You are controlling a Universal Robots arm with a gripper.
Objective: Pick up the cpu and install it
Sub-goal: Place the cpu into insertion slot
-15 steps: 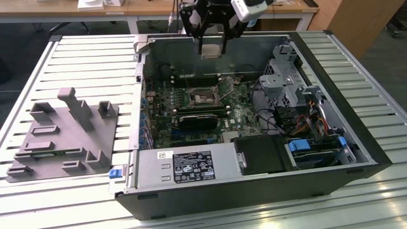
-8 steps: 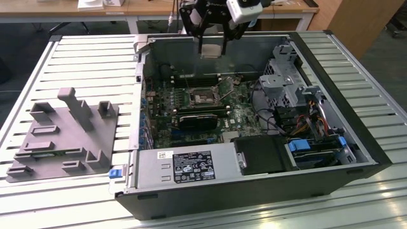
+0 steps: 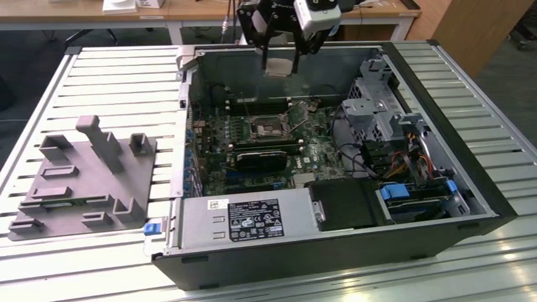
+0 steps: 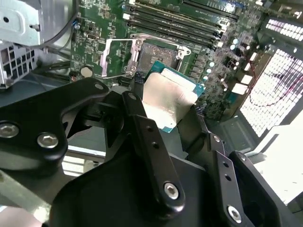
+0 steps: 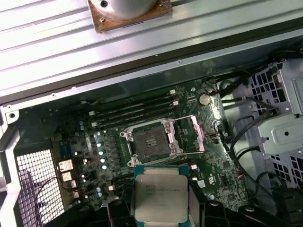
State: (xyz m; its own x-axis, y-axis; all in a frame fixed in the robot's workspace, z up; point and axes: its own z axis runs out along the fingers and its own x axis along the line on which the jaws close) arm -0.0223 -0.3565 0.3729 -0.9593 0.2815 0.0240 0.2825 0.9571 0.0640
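Claw (image 3: 280, 61) first: it hangs at the upper middle of the exterior view, over the far inner wall of the open computer case (image 3: 470, 189). Its two black fingers (image 4: 142, 135) stand wide apart on the cpu (image 3: 278, 68). The second wrist view shows the cpu (image 4: 168, 101) pinched by opposite edges, silver top showing and tilted a little. In the first wrist view the cpu (image 5: 161, 198) sits flat between the claw (image 5: 161, 212) tips, up in the air and clear of the board beneath.

Going from the exterior view's left: a grey plastic block (image 3: 84, 179) with upright posts lies on the slatted metal table (image 3: 109, 75), just beside the case. Inside the case, a green motherboard (image 3: 251, 148) covers the floor. The socket (image 3: 270, 129) sits near the middle of it, bare, with the cpu well apart from it, higher in the frame. Both wrist views show the socket (image 5: 151, 142) uncovered, its metal clamp frame (image 5: 194, 135) swung open beside it. A row of long memory slots (image 5: 132, 111) runs along the socket's far side. A labelled power box (image 3: 243, 220) fills the lower middle. On the exterior view's right stand a metal drive cage (image 3: 373, 94) and a bundle of coloured cables (image 3: 403, 157).
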